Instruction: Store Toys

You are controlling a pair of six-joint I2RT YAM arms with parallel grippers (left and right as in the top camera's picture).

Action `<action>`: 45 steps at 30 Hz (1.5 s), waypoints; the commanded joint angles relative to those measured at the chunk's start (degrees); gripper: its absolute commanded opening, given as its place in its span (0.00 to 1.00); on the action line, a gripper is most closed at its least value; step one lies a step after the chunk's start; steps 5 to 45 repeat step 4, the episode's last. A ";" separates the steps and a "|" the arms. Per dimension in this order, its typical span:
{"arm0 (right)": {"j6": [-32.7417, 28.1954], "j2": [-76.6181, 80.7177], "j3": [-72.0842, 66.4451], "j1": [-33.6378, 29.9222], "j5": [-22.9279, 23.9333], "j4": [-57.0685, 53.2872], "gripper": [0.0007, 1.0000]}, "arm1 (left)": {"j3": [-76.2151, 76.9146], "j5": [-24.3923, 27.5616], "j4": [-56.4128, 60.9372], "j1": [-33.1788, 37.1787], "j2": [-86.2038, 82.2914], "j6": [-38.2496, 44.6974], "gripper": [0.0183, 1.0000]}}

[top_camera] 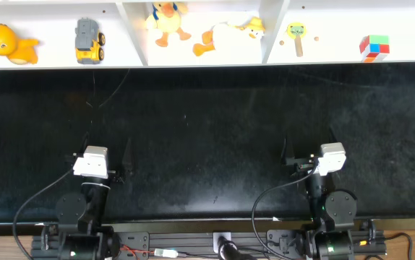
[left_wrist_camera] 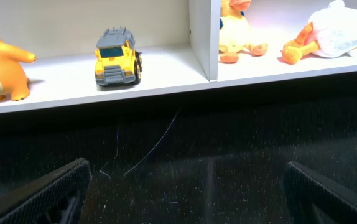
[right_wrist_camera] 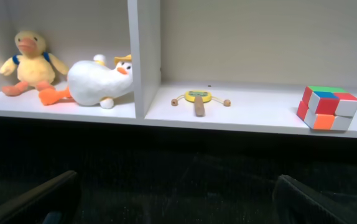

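Six toys sit in the white shelf (top_camera: 48,61) at the far edge of the black table (top_camera: 207,123). An orange toy (top_camera: 9,43) and a yellow truck (top_camera: 90,41) are in the left box, a yellow duck (top_camera: 167,20) and a white duck (top_camera: 225,36) in the middle, and a rattle (top_camera: 296,36) and a cube (top_camera: 374,47) on the right. From the left wrist I see the left gripper (left_wrist_camera: 188,193) with its fingers wide apart, facing the truck. From the right wrist, the right gripper (right_wrist_camera: 178,199) is spread wide too, holding nothing. The white duck lies on its side.

Black worktop (top_camera: 207,144) runs flat to the white shelf (top_camera: 207,63); two upright dividers (top_camera: 134,32) partition it. Yellow truck (top_camera: 90,41) and orange dinosaur (top_camera: 9,43) stand apart; puzzle cube (top_camera: 374,47) and rattle (top_camera: 296,36) likewise.
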 commanded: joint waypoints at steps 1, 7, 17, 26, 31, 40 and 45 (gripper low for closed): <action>-0.17 -0.44 -0.76 -0.37 0.42 0.26 1.00 | -0.42 -0.68 0.26 -0.48 -0.59 1.09 1.00; -0.17 -0.44 -0.76 -0.37 0.42 0.26 1.00 | -0.42 -0.68 0.26 -0.48 -0.59 1.09 1.00; -0.17 -0.44 -0.76 -0.37 0.42 0.26 1.00 | -0.42 -0.68 0.26 -0.48 -0.59 1.09 1.00; -0.17 -0.44 -0.76 -0.37 0.42 0.26 1.00 | -0.42 -0.68 0.26 -0.48 -0.59 1.09 1.00; -0.17 -0.44 -0.76 -0.37 0.42 0.26 1.00 | -0.42 -0.68 0.26 -0.48 -0.59 1.09 1.00; -0.17 -0.44 -0.76 -0.37 0.42 0.26 1.00 | -0.42 -0.68 0.26 -0.48 -0.59 1.09 1.00; -0.17 -0.44 -0.76 -0.37 0.42 0.26 1.00 | -0.42 -0.68 0.26 -0.48 -0.59 1.09 1.00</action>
